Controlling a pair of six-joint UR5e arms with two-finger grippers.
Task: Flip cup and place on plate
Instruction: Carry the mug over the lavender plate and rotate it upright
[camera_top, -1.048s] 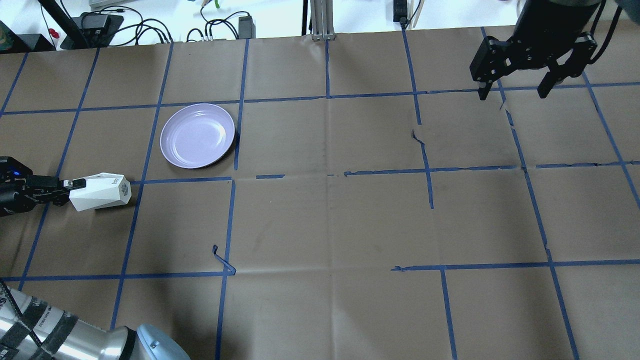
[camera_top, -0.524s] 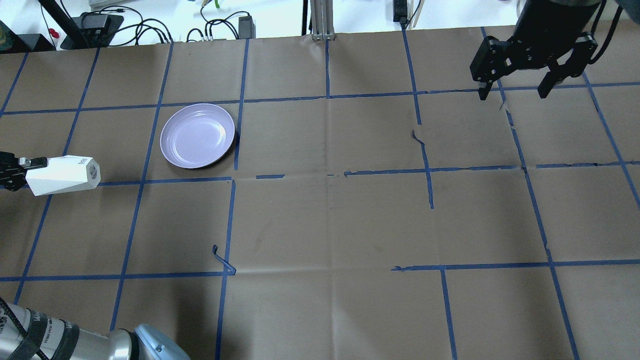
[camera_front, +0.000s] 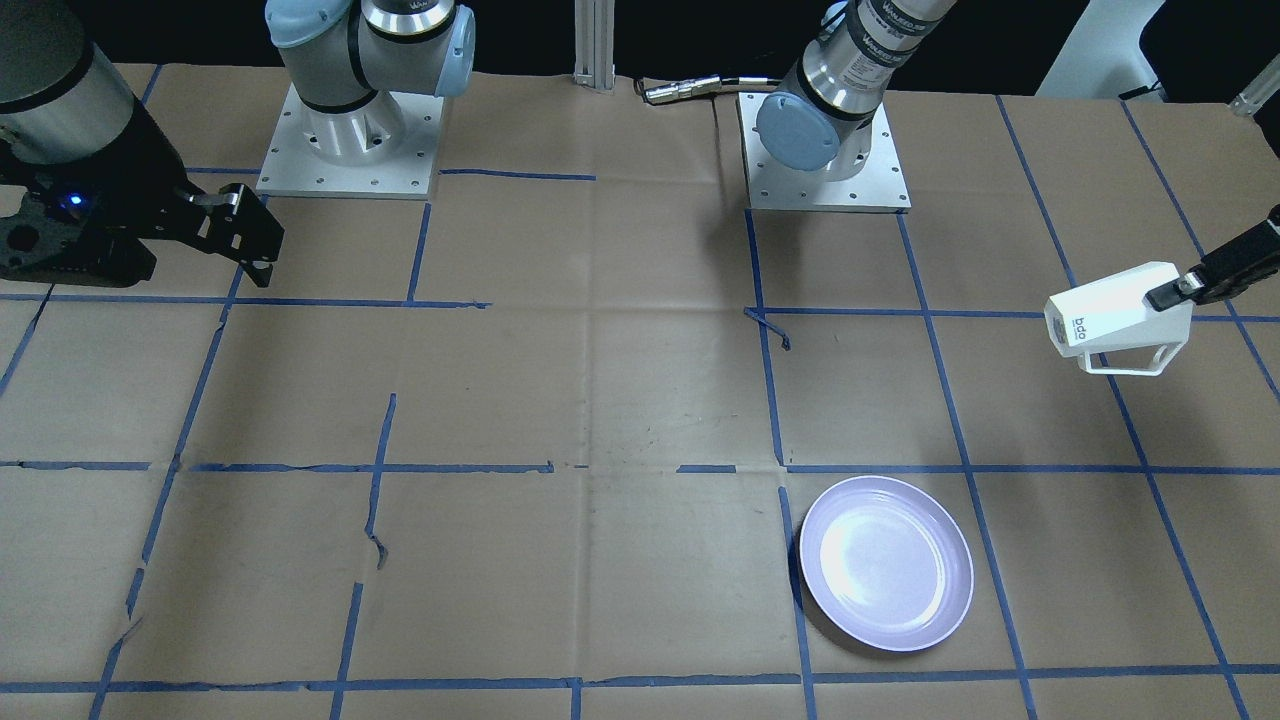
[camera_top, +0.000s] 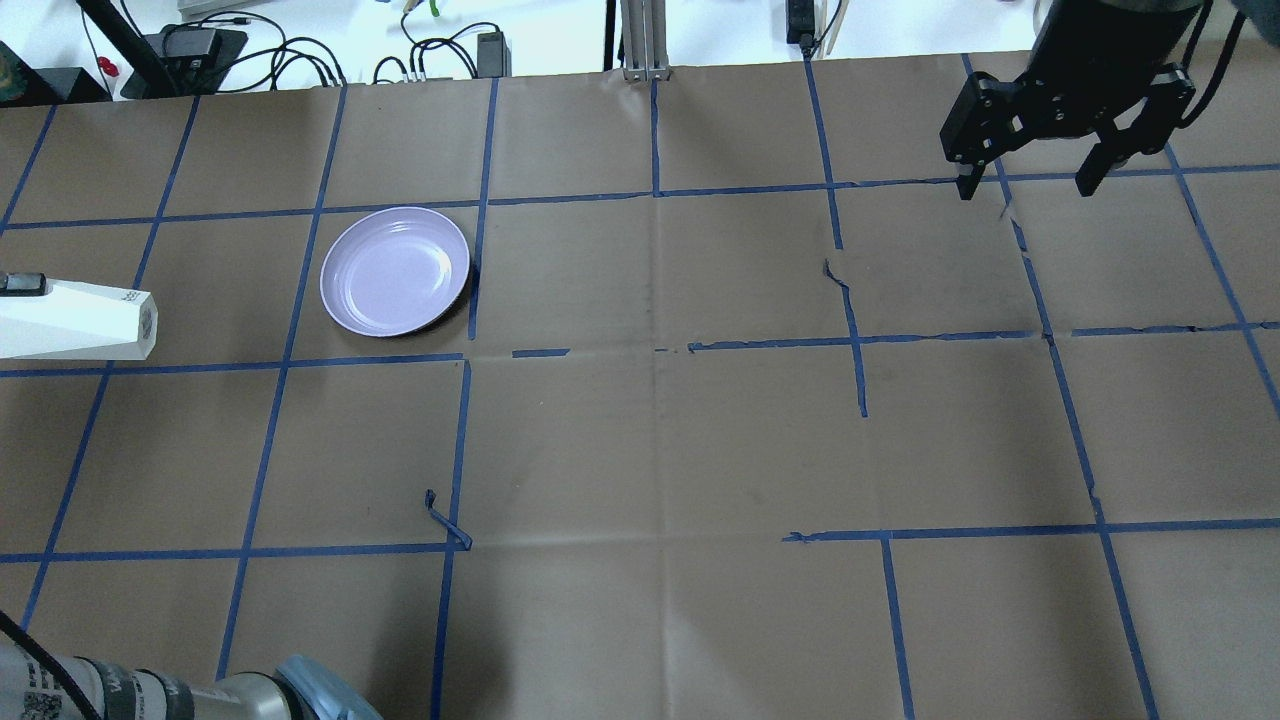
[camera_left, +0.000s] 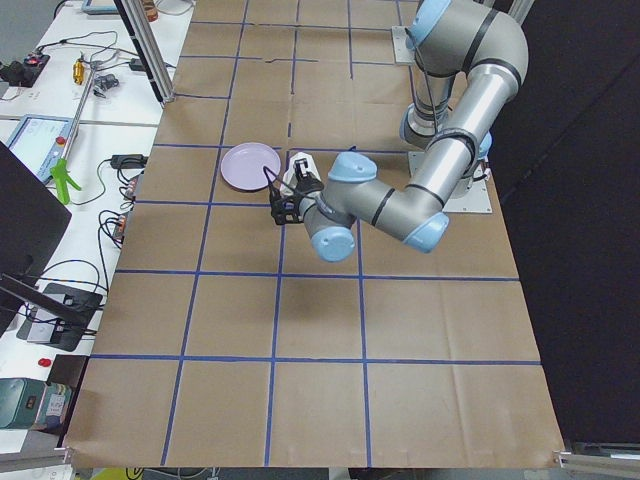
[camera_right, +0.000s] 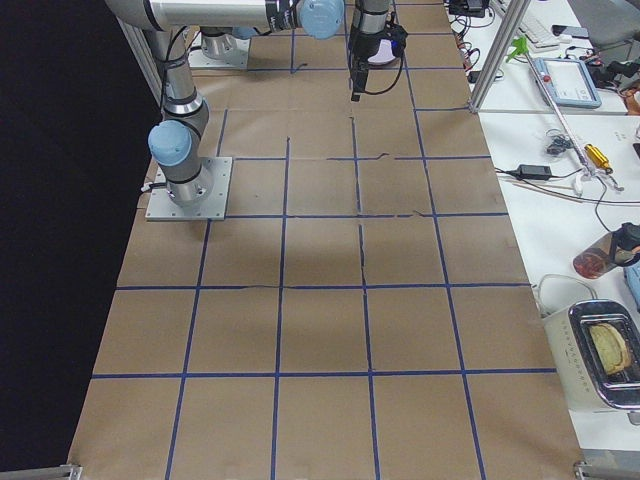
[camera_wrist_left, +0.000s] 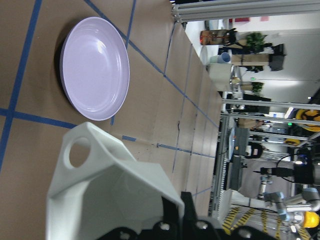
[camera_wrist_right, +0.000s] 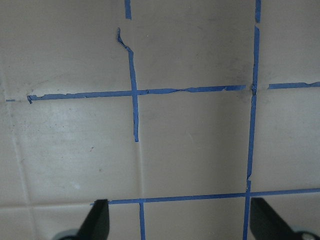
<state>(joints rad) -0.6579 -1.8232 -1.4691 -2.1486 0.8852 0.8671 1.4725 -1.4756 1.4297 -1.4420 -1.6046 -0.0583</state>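
I see my left gripper (camera_front: 1185, 287) clamped on the mouth end of the small white faceted mug (camera_front: 1112, 318). The mug hangs on its side in the air near the table's left edge, tapered base toward the middle and angular handle underneath. The round, glossy pale lavender plate (camera_front: 886, 563) lies on the brown paper-covered table (camera_front: 600, 400), well apart from the mug, and my right gripper (camera_top: 1025, 188) hovers at the far right with fingers spread apart.

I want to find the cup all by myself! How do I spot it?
Look at the brown table with blue tape squares and find the round lavender plate. Off to its side, the left gripper holds the cup sideways. Unlike the plate, it is white and angular, with an open frame handle.
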